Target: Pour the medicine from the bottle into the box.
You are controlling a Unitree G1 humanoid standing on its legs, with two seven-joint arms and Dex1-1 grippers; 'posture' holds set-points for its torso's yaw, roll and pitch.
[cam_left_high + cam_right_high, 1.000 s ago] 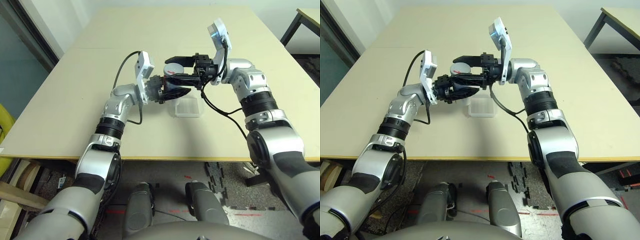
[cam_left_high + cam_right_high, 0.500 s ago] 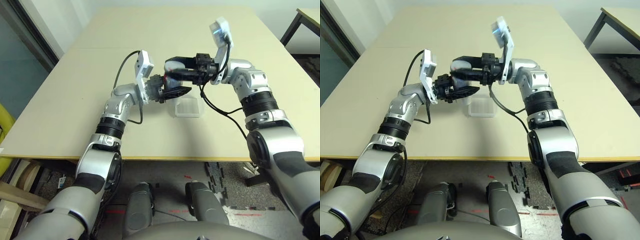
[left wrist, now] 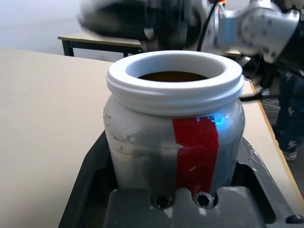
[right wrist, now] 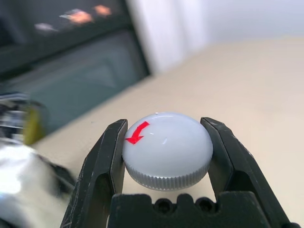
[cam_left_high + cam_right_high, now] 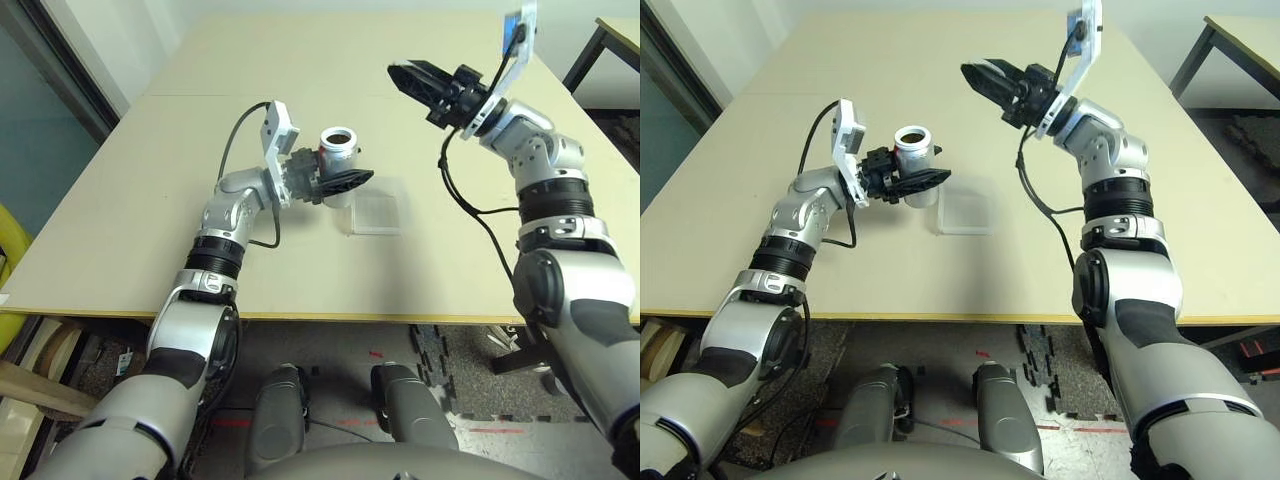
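Observation:
The bottle, white-grey with a red stripe, stands upright a little above the table, with my left gripper shut on its body. Its mouth is uncapped, and brown medicine shows inside. The box, a clear shallow tray, lies on the table just to the right of the bottle and slightly nearer to me. My right gripper is raised high, to the right of and beyond the bottle. It is shut on the round grey cap, which bears a red arrow.
The beige table stretches wide on all sides of the box. Another table stands off to the far right. A black cable hangs from my right wrist over the table's right half.
My right gripper has come away from the bottle with the cap, rising up and to the right. The bottle's mouth now stands uncovered in my left gripper.

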